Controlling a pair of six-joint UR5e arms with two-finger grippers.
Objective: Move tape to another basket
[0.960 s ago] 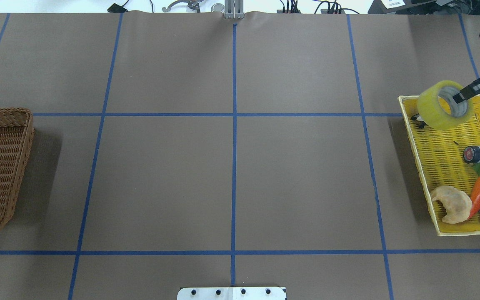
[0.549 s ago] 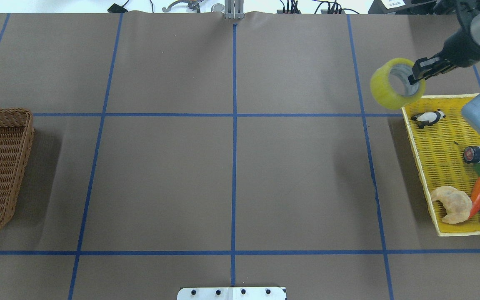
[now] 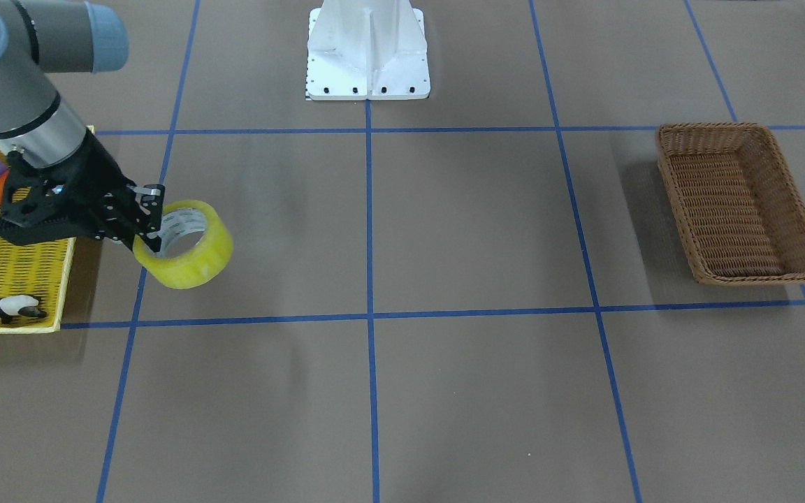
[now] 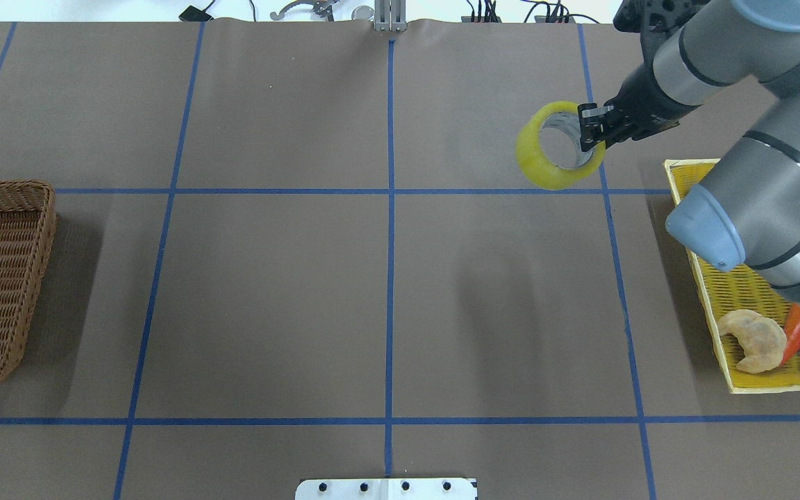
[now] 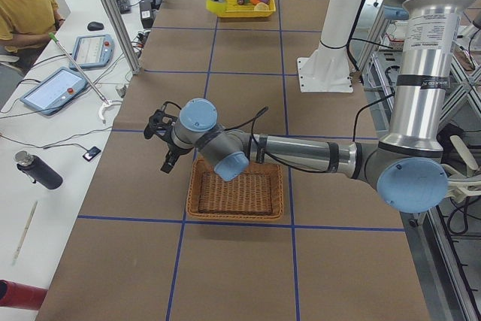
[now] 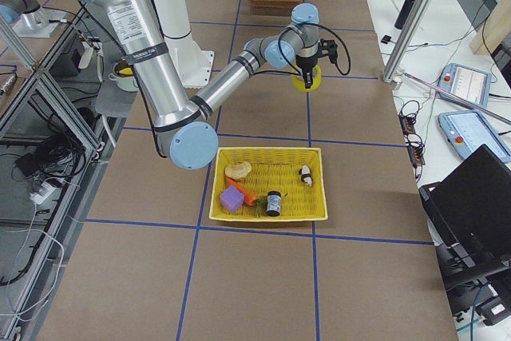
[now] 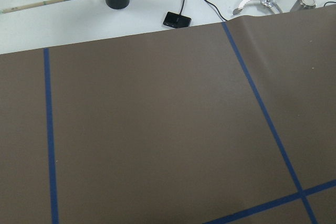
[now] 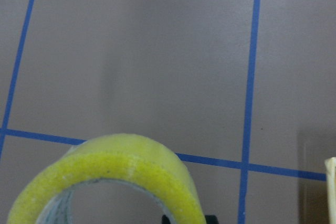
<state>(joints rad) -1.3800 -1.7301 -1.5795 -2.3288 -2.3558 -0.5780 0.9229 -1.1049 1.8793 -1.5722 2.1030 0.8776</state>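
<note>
Holding tape (image 4: 546, 165) by its wall w/ right end effector (image 4: 590, 132), lifted over desk (image 4: 268, 292) nr its right end, toward far edge. Can't tell if left end effector (image 5: 160, 144) is open or closed; hovering by basket (image 4: 5, 189) at left end.

Yellow mesh basket (image 4: 737, 298) (holding croissant (image 4: 753, 339), carrot (image 4: 797, 332), panda (image 3: 11, 308)), blue-gridded brown table (image 4: 268, 298)

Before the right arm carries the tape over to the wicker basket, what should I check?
Grip: right gripper clamps the wall of the tape, one finger inside the core: ok.
Tape outside the yellow basket: ok.
Path over the table to the wicker basket: no objects lie on it: ok.
Wicker basket upright, open side up: ok.
Left gripper hangs beside the wicker basket; room for the drop: cannot tell.
</note>
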